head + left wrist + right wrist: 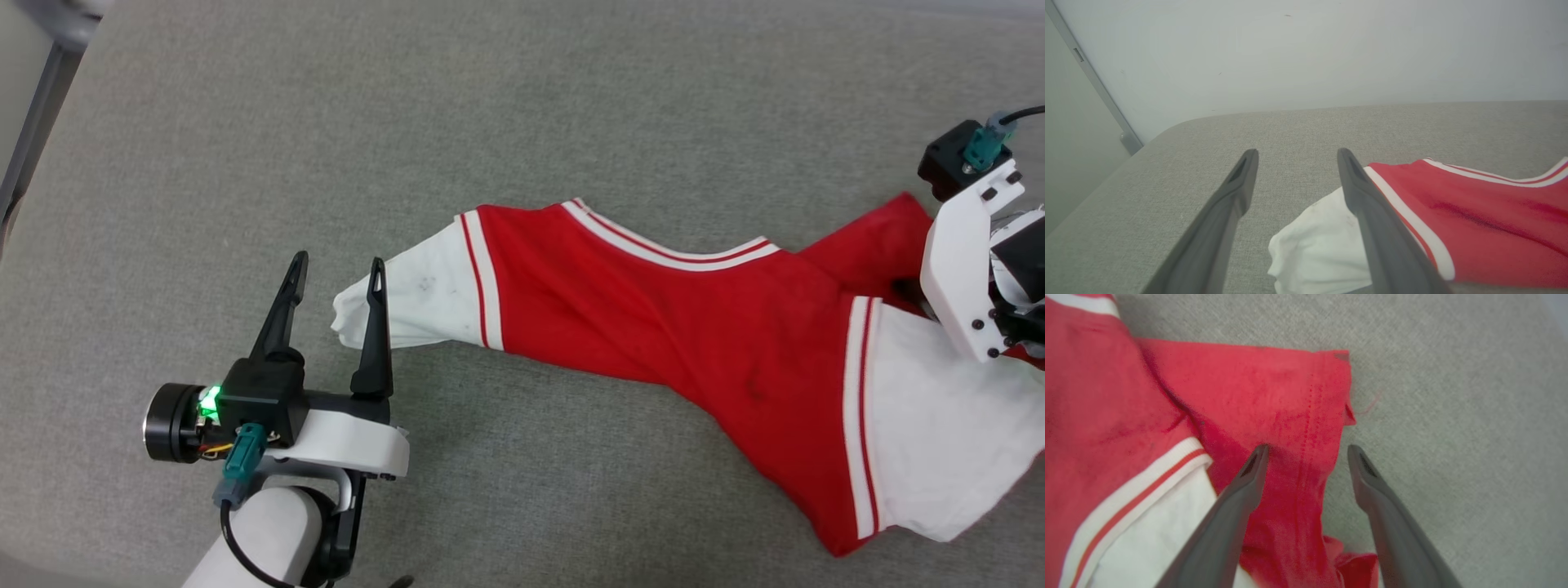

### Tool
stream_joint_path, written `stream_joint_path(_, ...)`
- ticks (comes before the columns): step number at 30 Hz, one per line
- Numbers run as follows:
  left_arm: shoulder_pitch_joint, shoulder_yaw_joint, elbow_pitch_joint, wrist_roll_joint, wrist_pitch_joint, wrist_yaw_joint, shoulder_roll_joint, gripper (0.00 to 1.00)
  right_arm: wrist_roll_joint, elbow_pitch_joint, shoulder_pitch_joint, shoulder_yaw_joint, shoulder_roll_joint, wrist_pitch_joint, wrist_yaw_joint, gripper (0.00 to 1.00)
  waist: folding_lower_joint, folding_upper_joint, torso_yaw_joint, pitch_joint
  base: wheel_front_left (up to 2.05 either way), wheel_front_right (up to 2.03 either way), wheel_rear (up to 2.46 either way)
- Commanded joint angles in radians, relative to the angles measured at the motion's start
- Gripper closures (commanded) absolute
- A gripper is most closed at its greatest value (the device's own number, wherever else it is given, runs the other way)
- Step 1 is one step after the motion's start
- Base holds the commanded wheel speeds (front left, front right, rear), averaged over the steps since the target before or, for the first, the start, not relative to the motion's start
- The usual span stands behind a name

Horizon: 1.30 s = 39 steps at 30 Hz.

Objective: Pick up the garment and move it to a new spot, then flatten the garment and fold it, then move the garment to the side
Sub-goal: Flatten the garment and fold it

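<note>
Left gripper: the left gripper (339,261) is standing wide open and holding nothing, raised well above the near left of the grey padded surface (490,106). Its fingers are pointing away from the robot.
Left contact: its right-hand finger is crossing the tip of the left white sleeve (416,298). It is not touching the cloth, and the other finger is standing over bare surface.
Right gripper: the right gripper (1308,448) is also gaping and carrying nothing, far to the right. One finger is over the red hem edge (1306,396), the other over bare surface.
Garment: the garment (653,310) is lying on the surface, running from the left sleeve across to the right. It is twisting narrow in the middle, and the right white sleeve (947,408) is spreading out near the right edge.
Striped trim: the striped neck trim (669,245) is facing the far side.
Step in hand: judging by the open grippers at either end, this is the flattening, with a fresh grasp being lined up.
Doing it well: each gripper is needing cloth well between its fingers. The left should be shifting right until the sleeve tip lies between them. Both should then be closing low on single edges and drawing apart gently.
Risk: a shallow pinch is likely to slip, and the mid twist is likely to stay.
</note>
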Motion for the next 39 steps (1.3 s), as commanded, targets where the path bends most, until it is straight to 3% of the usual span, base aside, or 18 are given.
stream_joint_path(1,-0.004,0.017,0.002,0.018,-0.005,-0.017,-0.018,0.00,0.012,0.041,-0.015,0.020,0.011,-0.007,-0.001,0.00,-0.0001,-0.0001,0.031,0.037,0.00,0.00,0.00)
stream_joint_path(10,0.023,0.106,0.017,0.097,-0.005,-0.087,-0.093,0.00,0.101,0.166,0.034,0.182,0.046,-0.046,0.001,0.01,-0.0001,-0.0001,0.026,0.048,0.00,0.00,0.00)
stream_joint_path(11,0.024,0.115,0.017,0.106,-0.004,-0.093,-0.099,0.00,0.105,0.159,0.024,0.195,0.047,-0.068,0.001,1.00,-0.0001,-0.0001,0.021,0.044,0.00,0.00,0.00)
stream_joint_path(19,0.065,0.165,0.052,0.151,-0.004,-0.144,-0.133,0.00,0.123,0.101,-0.075,0.213,0.014,-0.339,-0.001,1.00,-0.0001,-0.0001,-0.014,-0.049,0.00,0.00,0.00)
stream_joint_path(27,0.152,0.210,0.072,0.175,-0.004,-0.166,-0.149,0.00,0.144,-0.068,-0.017,0.205,-0.092,-0.551,-0.001,1.00,-0.0001,-0.0001,-0.056,-0.170,0.00,0.00,0.00)
stream_joint_path(33,0.216,0.231,0.060,0.191,-0.004,-0.170,-0.161,0.00,0.128,-0.242,0.080,0.078,-0.172,-0.618,-0.001,1.00,-0.0001,-0.0001,-0.089,-0.219,0.00,0.00,0.00)
stream_joint_path(39,0.236,0.247,0.058,0.199,-0.004,-0.186,-0.166,0.00,0.074,-0.366,0.148,-0.090,-0.172,-0.595,-0.001,1.00,-0.0001,-0.0001,-0.107,-0.238,0.00,0.00,0.00)
